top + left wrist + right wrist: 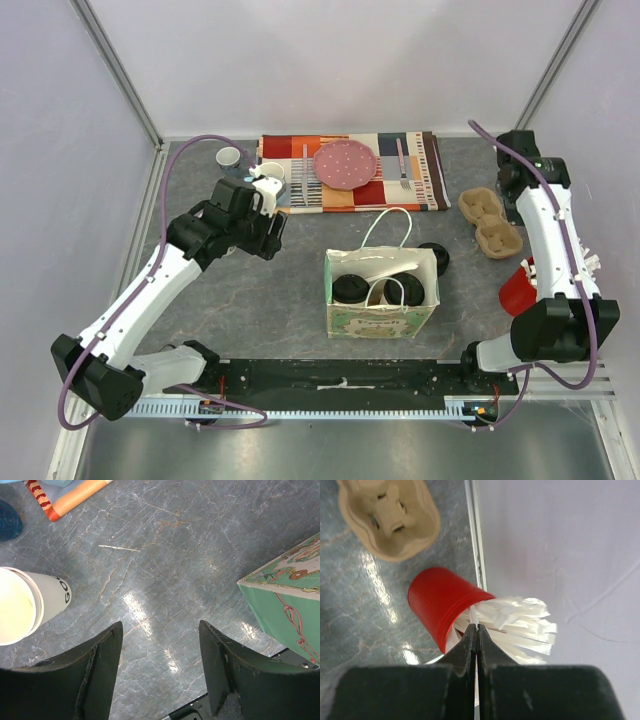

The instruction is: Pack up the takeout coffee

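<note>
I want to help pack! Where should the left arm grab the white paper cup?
Grip the paper cup around its side wall, just below the rim, coming sideways from the near side, where the open left gripper is. It seems upright with an open mouth, leaving nothing on top to pinch.

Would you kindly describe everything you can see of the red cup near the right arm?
The red cup looks like ribbed plastic, tapered, sitting at the right edge of the table by the side wall, near the cardboard cup carrier but apart from it. It is filled with white paper strips that fan out of its mouth. The right gripper is shut just over the rim, seemingly pinching one strip.
</note>
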Robot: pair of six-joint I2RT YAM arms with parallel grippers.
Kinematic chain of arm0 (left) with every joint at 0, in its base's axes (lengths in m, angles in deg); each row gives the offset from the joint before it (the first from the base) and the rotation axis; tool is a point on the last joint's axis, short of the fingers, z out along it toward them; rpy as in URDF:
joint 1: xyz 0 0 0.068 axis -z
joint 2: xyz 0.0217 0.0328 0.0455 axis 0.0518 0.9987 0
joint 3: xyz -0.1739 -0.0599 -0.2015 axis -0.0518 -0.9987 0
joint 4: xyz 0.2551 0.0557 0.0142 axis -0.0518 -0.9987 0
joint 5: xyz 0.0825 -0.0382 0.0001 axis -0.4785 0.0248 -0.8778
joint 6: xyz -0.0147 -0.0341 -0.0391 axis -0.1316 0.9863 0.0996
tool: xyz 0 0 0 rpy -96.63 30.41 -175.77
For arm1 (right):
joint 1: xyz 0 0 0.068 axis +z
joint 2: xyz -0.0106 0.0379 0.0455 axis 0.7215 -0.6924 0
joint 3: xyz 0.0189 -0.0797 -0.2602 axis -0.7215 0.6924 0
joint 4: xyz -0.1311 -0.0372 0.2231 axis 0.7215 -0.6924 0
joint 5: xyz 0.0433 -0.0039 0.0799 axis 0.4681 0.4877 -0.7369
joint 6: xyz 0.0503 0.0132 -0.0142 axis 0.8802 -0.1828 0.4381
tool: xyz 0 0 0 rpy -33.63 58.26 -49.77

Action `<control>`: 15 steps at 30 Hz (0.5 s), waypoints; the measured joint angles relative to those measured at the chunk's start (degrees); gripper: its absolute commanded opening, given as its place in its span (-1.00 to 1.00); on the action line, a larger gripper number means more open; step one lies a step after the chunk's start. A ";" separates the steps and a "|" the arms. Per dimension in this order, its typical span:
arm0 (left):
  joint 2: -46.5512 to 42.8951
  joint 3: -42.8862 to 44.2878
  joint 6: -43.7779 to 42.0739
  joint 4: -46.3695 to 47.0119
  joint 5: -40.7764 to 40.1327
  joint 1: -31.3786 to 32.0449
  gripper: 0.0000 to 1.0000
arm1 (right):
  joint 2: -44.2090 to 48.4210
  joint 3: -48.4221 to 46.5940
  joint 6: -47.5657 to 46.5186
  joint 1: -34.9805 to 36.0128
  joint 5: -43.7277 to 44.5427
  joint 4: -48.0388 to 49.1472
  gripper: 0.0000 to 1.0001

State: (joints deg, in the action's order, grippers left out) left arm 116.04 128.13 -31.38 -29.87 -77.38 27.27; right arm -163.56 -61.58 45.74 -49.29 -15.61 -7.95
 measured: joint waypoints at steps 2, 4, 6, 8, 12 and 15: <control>0.35 0.07 0.00 0.00 0.07 0.00 0.37 | 0.02 -3.17 0.46 0.00 0.07 -0.83 -1.00; 0.72 0.22 0.00 -0.02 0.15 0.00 0.37 | 0.02 -6.58 1.38 0.00 -0.22 -2.05 -1.00; 1.05 0.39 0.00 -0.09 0.28 0.00 0.36 | 0.02 -10.05 2.62 0.00 -0.81 -3.78 -1.00; 1.38 0.72 0.00 -0.13 0.42 0.00 0.37 | 0.02 -13.60 3.82 0.00 -1.62 -5.27 -1.00; 1.60 1.20 -0.02 -0.17 0.55 0.00 0.37 | -0.07 -24.44 5.38 0.00 -5.05 -6.97 -1.00; 1.60 1.53 0.00 -0.22 0.61 0.00 0.37 | -0.09 -34.58 6.97 -0.02 -8.81 -7.34 -1.00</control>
State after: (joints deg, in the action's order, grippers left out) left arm 117.63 129.66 -31.38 -30.09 -76.77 27.27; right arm -163.64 -96.16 52.71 -49.32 -24.42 -15.30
